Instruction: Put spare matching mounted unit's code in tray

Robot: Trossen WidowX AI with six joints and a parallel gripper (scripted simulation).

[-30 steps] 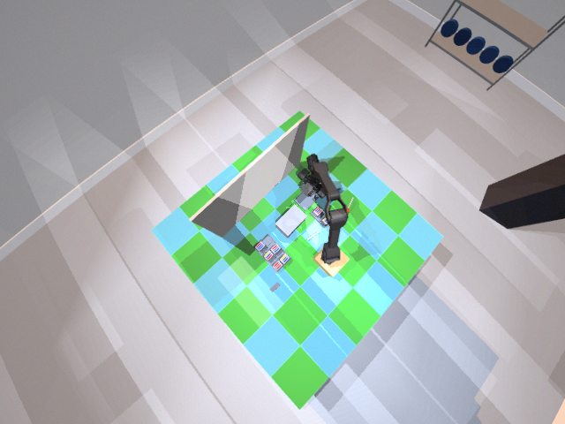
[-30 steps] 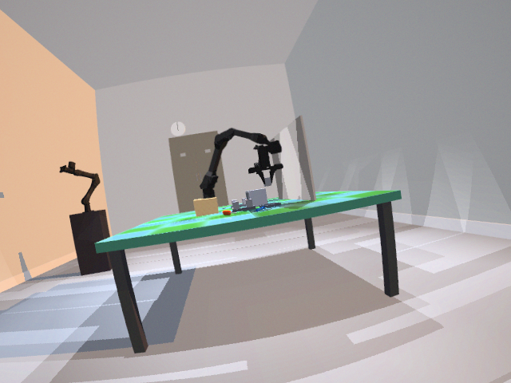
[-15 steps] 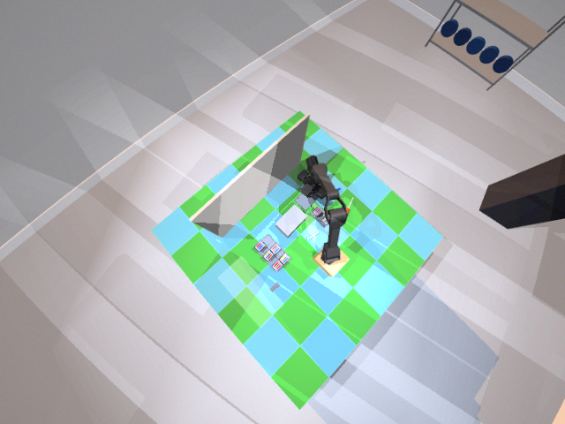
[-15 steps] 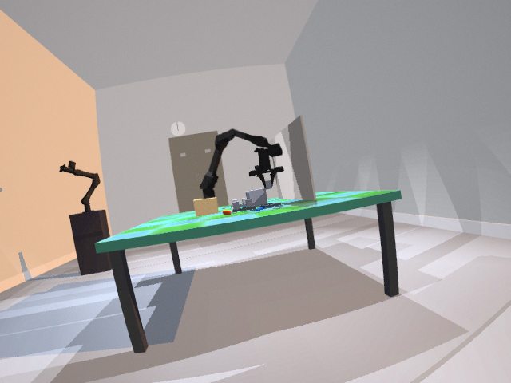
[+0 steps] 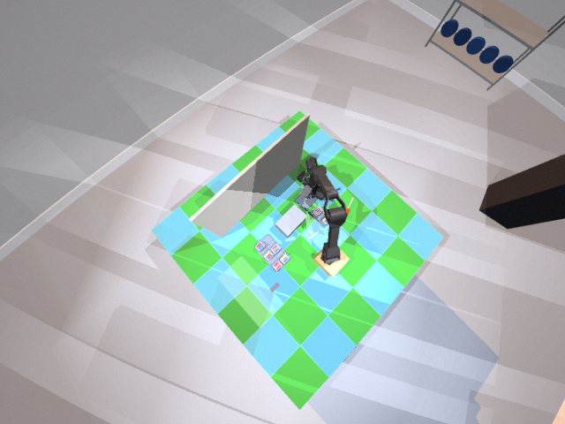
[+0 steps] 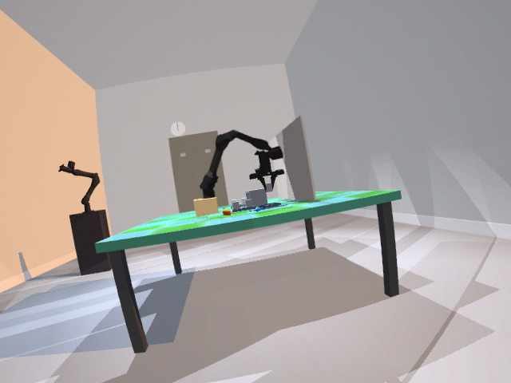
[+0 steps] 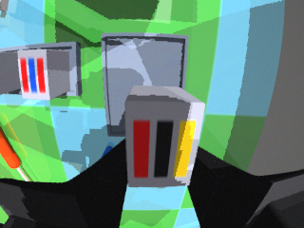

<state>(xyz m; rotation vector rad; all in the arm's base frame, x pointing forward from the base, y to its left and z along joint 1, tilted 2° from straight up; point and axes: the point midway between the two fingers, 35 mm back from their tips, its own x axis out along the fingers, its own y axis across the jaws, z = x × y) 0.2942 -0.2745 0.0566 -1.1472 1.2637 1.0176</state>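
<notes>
One grey spare block sits clamped in the claw, lifted clear of the desk. Seen from the wrist, its facing side carries three upright stripes: red, black and yellow. Directly below and beyond it lies the tray, a shallow grey square with a darker rim, resting on the green and blue checks. The block hangs over the near edge of the tray, apart from it.

To the left in the wrist view another spare rests in a grey holder, striped red, blue, red. An orange-handled screwdriver lies at the far left edge.

From the side, the arm arches up from its tan base and the claw points down beside the upright grey panel, with the block hanging above a larger grey box.

From above, a cluster of more spares lies well apart from the tray, across a pale grey slab.
</notes>
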